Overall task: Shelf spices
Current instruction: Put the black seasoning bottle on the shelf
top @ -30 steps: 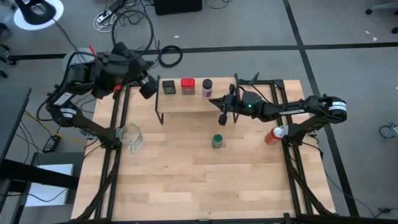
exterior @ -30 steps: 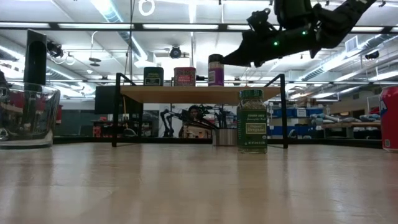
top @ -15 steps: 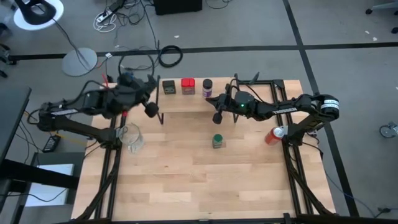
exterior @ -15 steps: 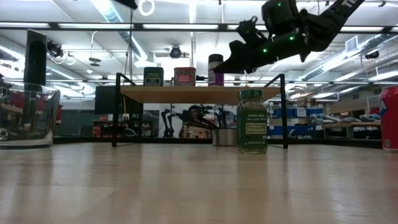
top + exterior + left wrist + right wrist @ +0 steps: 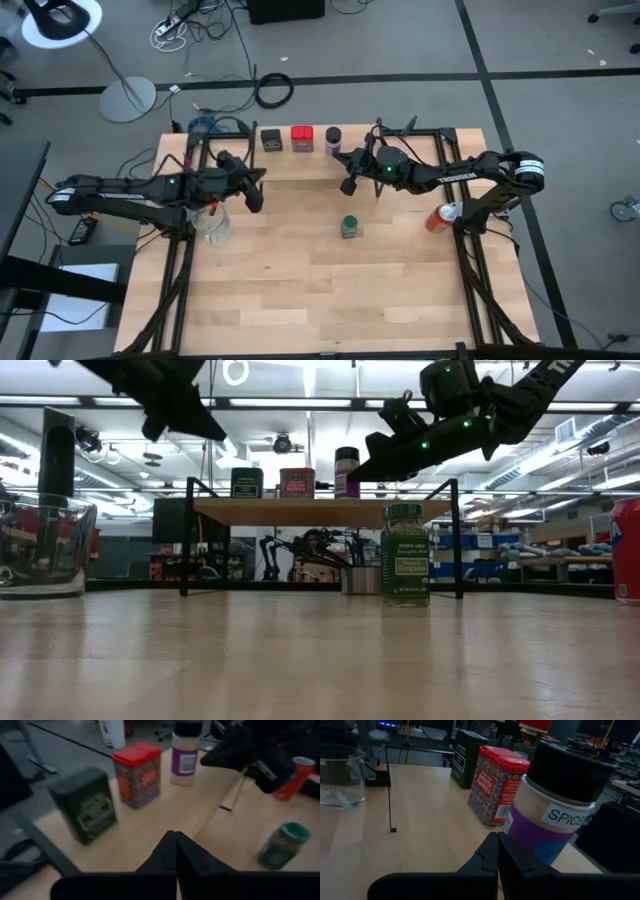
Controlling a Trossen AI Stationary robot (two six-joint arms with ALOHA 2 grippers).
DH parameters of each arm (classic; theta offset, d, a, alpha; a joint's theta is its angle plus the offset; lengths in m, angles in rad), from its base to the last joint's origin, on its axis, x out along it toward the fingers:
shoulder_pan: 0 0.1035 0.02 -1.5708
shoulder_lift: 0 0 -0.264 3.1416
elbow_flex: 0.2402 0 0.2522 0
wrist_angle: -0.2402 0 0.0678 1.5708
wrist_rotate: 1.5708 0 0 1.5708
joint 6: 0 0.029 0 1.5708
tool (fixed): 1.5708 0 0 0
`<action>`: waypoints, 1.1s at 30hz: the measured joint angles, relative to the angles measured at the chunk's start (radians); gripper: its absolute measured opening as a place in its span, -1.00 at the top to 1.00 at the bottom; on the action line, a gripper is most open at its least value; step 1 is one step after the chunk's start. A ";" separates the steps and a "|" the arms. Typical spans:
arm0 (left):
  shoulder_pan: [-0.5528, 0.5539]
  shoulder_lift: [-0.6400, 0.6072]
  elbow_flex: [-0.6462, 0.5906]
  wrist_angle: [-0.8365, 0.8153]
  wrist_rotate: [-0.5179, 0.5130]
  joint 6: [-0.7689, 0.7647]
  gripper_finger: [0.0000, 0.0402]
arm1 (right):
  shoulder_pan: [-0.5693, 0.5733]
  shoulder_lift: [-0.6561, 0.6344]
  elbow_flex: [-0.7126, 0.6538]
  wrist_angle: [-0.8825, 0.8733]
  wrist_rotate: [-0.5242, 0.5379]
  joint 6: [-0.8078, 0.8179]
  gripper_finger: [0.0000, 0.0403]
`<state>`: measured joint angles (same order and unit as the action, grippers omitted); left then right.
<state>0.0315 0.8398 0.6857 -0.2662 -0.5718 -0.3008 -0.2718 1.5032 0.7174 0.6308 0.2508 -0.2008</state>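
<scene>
Standing in row on shelf (image 5: 300, 160) plank: dark square tin (image 5: 271, 139), red square tin (image 5: 302, 138), purple-labelled jar (image 5: 333, 140); green jar (image 5: 350, 226) stood apart on table (image 5: 330, 290), in front of shelf; right gripper (image 5: 349, 184) hovered just beside purple-labelled jar, above shelf front edge, fingers pressed together, holding nothing; left gripper (image 5: 252, 196) hung near shelf's left end, fingers likewise pressed together, empty; glass cup (image 5: 212, 222) sat at table's left, below left arm; red can (image 5: 441, 217) at table's right edge.
</scene>
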 joint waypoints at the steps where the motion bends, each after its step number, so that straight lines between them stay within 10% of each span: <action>1: -0.001 0.000 -0.026 0.033 0.012 -0.011 1.00 | 0.000 0.000 0.000 0.002 0.001 0.000 1.00; 10: -0.002 0.000 -0.173 0.301 0.080 -0.021 1.00 | 0.000 0.000 0.043 -0.006 0.023 -0.026 1.00; 33: -0.002 0.000 -0.179 0.304 0.105 -0.026 1.00 | -0.024 0.000 0.084 -0.171 0.022 -0.037 1.00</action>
<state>0.0299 0.8398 0.5064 0.0380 -0.4667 -0.3264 -0.2955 1.5032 0.8013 0.4602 0.2726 -0.2379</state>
